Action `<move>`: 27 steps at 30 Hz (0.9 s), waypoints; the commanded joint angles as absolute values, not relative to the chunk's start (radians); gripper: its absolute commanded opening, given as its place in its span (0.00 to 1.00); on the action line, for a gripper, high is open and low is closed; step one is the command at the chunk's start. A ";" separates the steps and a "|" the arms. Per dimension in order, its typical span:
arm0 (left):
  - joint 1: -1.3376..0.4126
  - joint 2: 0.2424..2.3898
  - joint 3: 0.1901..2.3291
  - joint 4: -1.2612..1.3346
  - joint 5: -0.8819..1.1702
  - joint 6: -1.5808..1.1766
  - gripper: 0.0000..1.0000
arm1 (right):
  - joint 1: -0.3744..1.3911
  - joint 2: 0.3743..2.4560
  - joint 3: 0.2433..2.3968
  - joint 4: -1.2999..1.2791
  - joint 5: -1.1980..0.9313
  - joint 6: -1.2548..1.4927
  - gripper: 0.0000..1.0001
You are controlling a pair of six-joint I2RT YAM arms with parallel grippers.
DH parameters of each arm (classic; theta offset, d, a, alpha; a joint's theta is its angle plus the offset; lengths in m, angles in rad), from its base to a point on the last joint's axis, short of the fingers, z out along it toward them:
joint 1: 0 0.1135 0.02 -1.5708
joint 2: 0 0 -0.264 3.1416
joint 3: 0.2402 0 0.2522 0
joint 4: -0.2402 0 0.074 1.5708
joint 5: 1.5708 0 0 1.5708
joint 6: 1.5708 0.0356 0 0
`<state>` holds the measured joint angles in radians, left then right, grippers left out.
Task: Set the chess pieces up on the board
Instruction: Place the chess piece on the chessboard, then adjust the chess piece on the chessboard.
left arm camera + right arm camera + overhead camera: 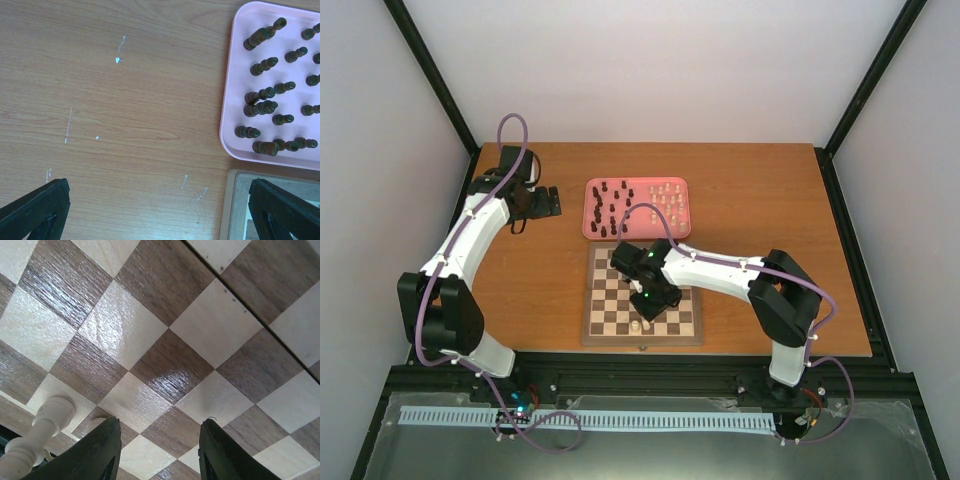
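The board (590, 335) lies at the near middle of the table, and its checkered squares fill the right wrist view (165, 365). Two cream chess pieces stand upright on its near row; they also show at the lower left (45, 432). My right gripper (651, 311) hovers low over the board, just right of those pieces, open (160, 427) with only bare squares between its fingers. My left gripper (552, 202) is open (157, 200) over bare table left of the pink tray. Dark pieces (260, 107) stand in the tray.
The pink tray (595, 232) sits just behind the board, with dark pieces (605, 205) on its left half and cream pieces (670, 200) on its right. The board's far-left corner (235, 210) shows beside my left gripper's right finger. Black frame posts edge the table.
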<state>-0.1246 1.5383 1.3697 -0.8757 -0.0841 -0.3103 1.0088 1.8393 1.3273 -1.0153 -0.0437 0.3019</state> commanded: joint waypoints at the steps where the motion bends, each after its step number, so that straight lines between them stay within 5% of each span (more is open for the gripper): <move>1: -0.127 1.550 1.396 -0.873 -0.092 -0.304 1.00 | 1.009 1.823 1.312 -1.003 -0.067 0.297 0.44; 27: -0.127 1.553 1.394 -0.871 -0.085 -0.303 1.00 | 0.998 1.838 1.338 -0.991 0.017 0.330 0.45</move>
